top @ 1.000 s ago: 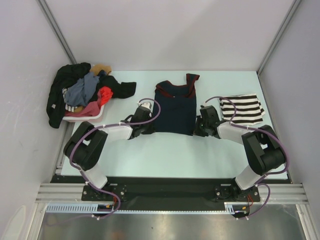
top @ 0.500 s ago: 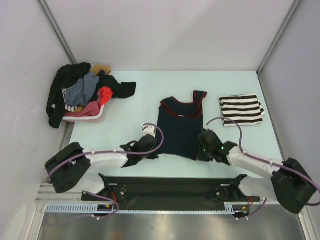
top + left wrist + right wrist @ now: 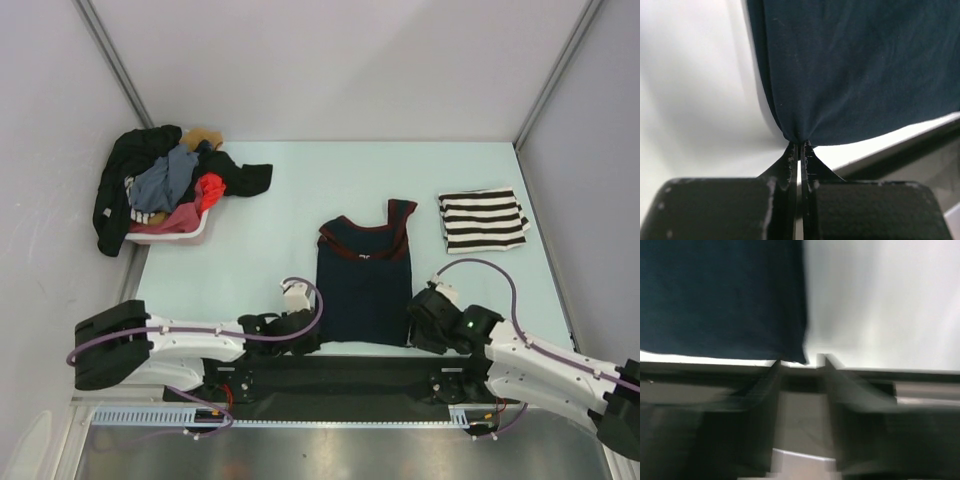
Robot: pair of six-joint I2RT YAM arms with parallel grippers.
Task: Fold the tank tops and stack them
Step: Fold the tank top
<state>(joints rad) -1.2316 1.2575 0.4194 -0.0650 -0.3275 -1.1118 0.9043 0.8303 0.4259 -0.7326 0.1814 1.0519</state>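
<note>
Two hem corners of the navy jersey are attended at the near edge of the table, one by each arm. The garment is laid flat in the middle, neck and dark red trim toward the far side, hem along the near edge. The folded striped tank top is seen well apart at the far right. The pink basket, heaped with clothes, is set at the far left.

In the left wrist view the left gripper is clamped tight on the left hem corner, with cloth puckered at its tips. In the blurred right wrist view the right gripper is spread, and the right hem corner is seen between its fingers, not pinched.

For a clean fold, it is judged that both corners should be held evenly, lifted together and carried toward the far side, so the hem is kept straight.

Grip detail is given only by the wrist views. The jersey's full lie and the striped top's spot are shown only from above.
</note>
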